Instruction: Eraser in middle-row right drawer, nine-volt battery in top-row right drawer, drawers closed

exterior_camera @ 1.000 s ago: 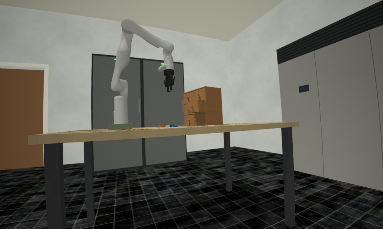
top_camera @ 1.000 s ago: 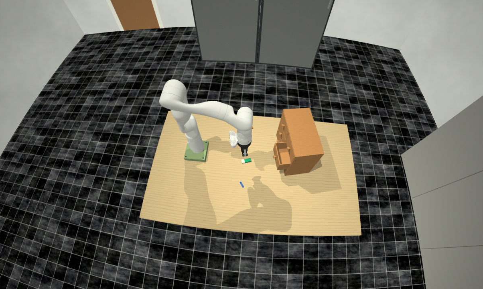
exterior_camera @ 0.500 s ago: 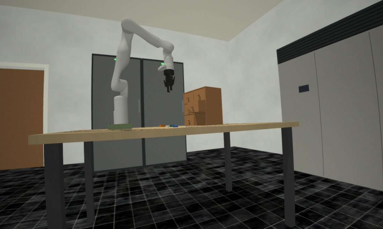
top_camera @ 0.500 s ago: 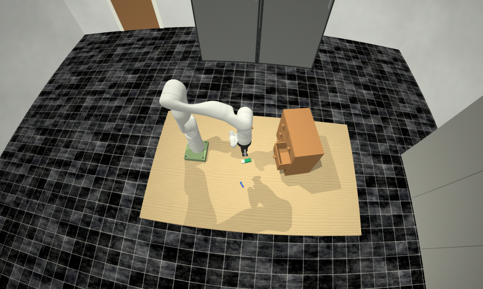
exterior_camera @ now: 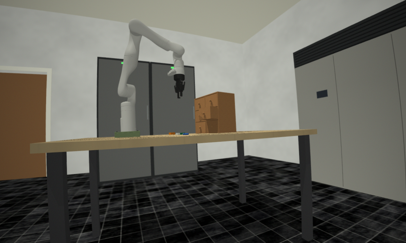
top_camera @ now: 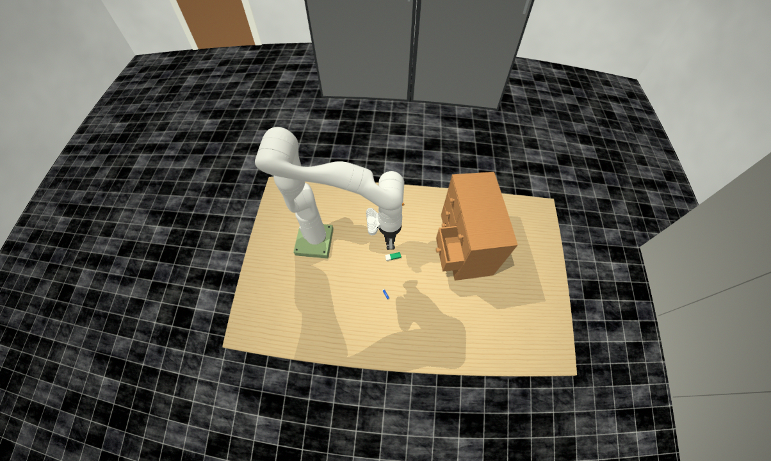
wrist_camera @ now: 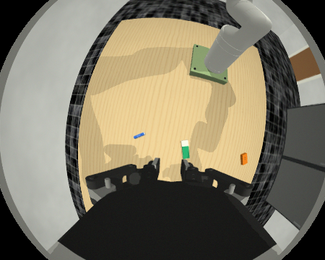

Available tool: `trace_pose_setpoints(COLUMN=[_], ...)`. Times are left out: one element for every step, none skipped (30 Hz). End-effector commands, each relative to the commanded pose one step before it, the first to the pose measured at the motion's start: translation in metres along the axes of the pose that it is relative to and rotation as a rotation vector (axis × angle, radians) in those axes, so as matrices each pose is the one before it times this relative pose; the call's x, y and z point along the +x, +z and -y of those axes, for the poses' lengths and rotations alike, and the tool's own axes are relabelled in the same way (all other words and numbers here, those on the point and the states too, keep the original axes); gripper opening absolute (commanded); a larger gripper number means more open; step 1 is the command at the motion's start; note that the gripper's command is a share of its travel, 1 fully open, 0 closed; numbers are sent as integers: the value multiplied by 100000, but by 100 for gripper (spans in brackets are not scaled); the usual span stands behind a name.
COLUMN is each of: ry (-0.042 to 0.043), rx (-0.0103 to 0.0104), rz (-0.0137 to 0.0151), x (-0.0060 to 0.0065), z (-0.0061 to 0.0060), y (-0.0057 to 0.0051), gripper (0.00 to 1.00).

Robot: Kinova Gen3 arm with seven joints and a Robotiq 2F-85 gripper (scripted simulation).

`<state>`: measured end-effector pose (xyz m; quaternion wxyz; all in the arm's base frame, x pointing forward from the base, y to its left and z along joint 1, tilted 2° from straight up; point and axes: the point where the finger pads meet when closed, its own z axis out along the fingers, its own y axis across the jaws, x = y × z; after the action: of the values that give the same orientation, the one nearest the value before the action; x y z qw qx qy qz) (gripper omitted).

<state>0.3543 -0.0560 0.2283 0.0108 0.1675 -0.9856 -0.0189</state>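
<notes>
Hovering above the middle of the counter (top_camera: pixel 262 321) (exterior_camera: pixel 77 145) (wrist_camera: pixel 152 105), the gripper (top_camera: pixel 390 247) (exterior_camera: pixel 179 97) (wrist_camera: pixel 170 165) has its fingers partly open around nothing, with the green-and-white eraser (top_camera: pixel 393 256) (exterior_camera: pixel 182 133) (wrist_camera: pixel 185 149) lying below. Toward the right edge in the top view, the chest (top_camera: pixel 483 212) (exterior_camera: pixel 226 111) has its middle-row right drawer (top_camera: pixel 442 252) (exterior_camera: pixel 211 113) pulled out. An orange block (top_camera: pixel 403 203) (exterior_camera: pixel 171 133) (wrist_camera: pixel 244 159) lies near the far edge, a blue piece (top_camera: pixel 385 294) (exterior_camera: pixel 185 133) (wrist_camera: pixel 139 135) nearer the front edge; which is the battery I cannot tell.

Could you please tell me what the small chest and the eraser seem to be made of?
The chest looks like matte wood, orange-brown with fine grain lines. The eraser may be rubber, its bare end plain white, in a green sleeve that could be card or plastic.
</notes>
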Motion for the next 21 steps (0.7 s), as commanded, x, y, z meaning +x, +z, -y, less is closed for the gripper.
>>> trace_pose_setpoints(ry=[1429,960,1035,1111,1189,1267,1346,0,0,1426,1507,1588,1669,1751,1833,1914,1996,2077,2157,2237,2317], rx=[-224,-107,-115,-122,-130,-138,-146,0,0,-153,-161,-168,-175,-181,-187,-193,-198,-203,-208,-211,-214], rz=[12,23,23,23,23,22,21,0,0,20,18,16,13,10,6,2,-2,-7,-12,-18,-24], x=[-98,-29,-31,-32,-34,-35,-36,0,0,-37,-38,-39,-40,-40,-40,-40,-39,-39,-38,-37,-35], z=[-145,-35,-37,-40,-43,-47,-50,0,0,-53,-56,-59,-63,-66,-69,-73,-76,-79,-82,-86,-89], y=[146,69,75,80,86,91,97,0,0,103,108,114,120,126,132,137,143,149,154,160,165], gripper=[33,33,33,33,33,33,33,33,33,33,33,33,33,33,33,33,33,33,33,33,33])
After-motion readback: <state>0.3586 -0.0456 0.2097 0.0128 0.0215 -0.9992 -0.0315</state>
